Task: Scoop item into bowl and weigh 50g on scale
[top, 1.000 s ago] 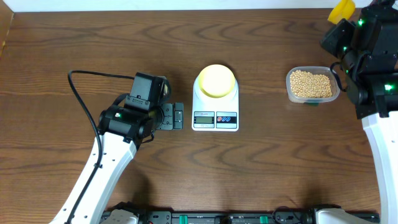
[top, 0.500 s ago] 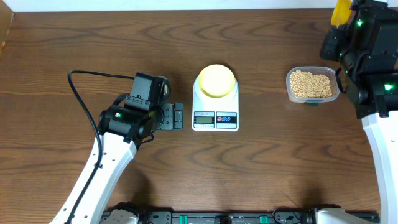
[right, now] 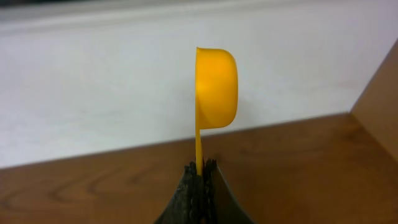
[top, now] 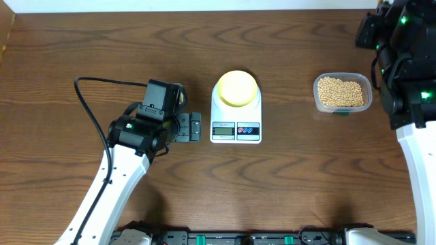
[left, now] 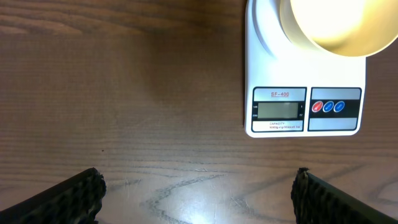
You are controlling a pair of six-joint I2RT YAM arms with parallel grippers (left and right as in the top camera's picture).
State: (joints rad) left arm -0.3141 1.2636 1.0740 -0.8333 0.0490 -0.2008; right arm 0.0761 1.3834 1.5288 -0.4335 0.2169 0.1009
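Note:
The pale-yellow bowl sits on the white scale, whose display and buttons face the front. Both show in the left wrist view: bowl, scale. The beige beans lie heaped in a clear tub at the right. My left gripper is open and empty, just left of the scale; its fingertips frame bare table. My right gripper is shut on the handle of a yellow scoop, held up at the far right corner; from overhead the scoop is hidden.
A black cable on the left arm loops in the air at its left. The right arm stands beside the tub. A white wall rises behind the table's far edge.
My right gripper has turned and lifted the yellow scoop toward the far right corner, so it has left the overhead view. The left arm, the bowl and the scale have not moved.

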